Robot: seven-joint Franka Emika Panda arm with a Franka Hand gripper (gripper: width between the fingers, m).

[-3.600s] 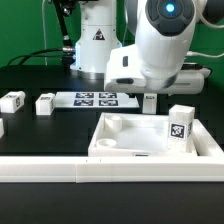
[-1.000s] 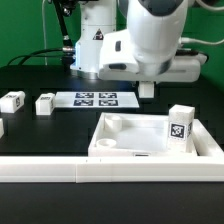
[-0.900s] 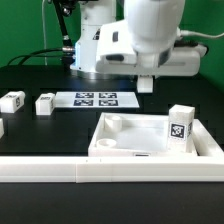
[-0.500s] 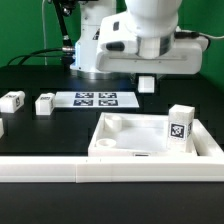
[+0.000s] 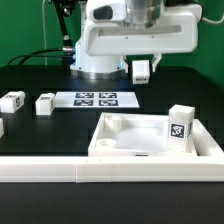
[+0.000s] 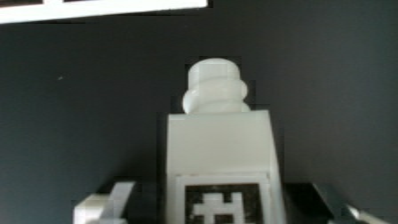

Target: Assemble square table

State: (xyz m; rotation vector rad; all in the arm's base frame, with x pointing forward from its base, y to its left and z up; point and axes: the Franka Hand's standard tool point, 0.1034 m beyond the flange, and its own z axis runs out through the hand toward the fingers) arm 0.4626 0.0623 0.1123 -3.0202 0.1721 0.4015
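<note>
In the exterior view, a white piece (image 5: 2,127) sits at the far left, cut off by the frame edge and too partial to identify. Just to its right two small legs lie on the black table (image 5: 40,140) – the outer loose leg (image 5: 12,100) and the inner loose leg (image 5: 45,103) – near each other but not touching. Next comes the marker board (image 5: 97,99), flat on the table, its black-and-white tags facing up.

Right of the board and well above the table hangs the gripper (image 5: 141,68), below the arm's broad white body. Its jaws are closed narrowly on the held leg (image 5: 141,72), which is clear of every surface. In the wrist view the gripper (image 6: 217,205) clamps this held leg (image 6: 222,140) at its tagged end; the fingers (image 6: 103,205) show on either side of it, and a rounded peg (image 6: 214,80) sticks out at the leg's far end over dark table.

Further right, nearer the camera, the square table top (image 5: 140,117) lies flat, raised rim up, with round corner sockets (image 5: 113,124) visible at its left side. The standing leg (image 5: 180,125) is upright on the slab's right part, tag toward the camera.

Along the front runs the white border rail (image 5: 110,172), just before the slab.
</note>
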